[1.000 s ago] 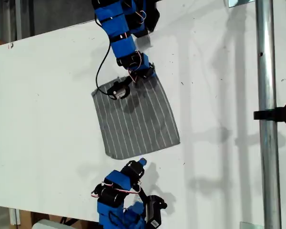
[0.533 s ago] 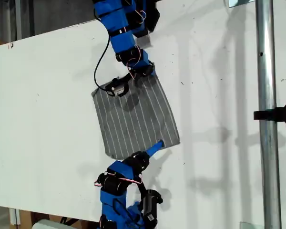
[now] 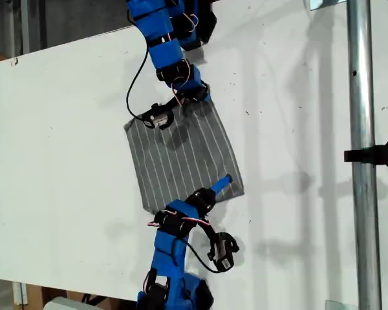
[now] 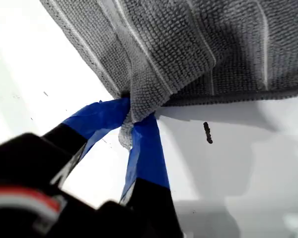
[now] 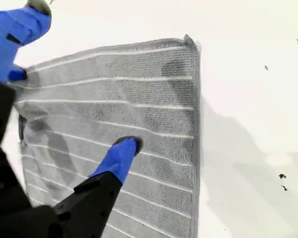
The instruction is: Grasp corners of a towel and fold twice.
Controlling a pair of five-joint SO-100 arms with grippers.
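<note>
The grey, white-striped towel lies flat on the white table. My first gripper is shut on one of its corners, the far one toward the exterior view's right, where the upper arm's gripper sits. My second gripper is open. One blue finger rests over the cloth near the near corner on the exterior view's right, and the other finger is held wide. In the exterior view this gripper belongs to the lower arm.
A vertical metal pole with a black clamp stands at the exterior view's right. A black cable loops from the upper arm beside the towel. Small dark specks dot the table.
The lower arm has reached from off the cloth up and toward the exterior view's right, bringing my second gripper onto the towel's near corner. The upper arm has barely shifted.
</note>
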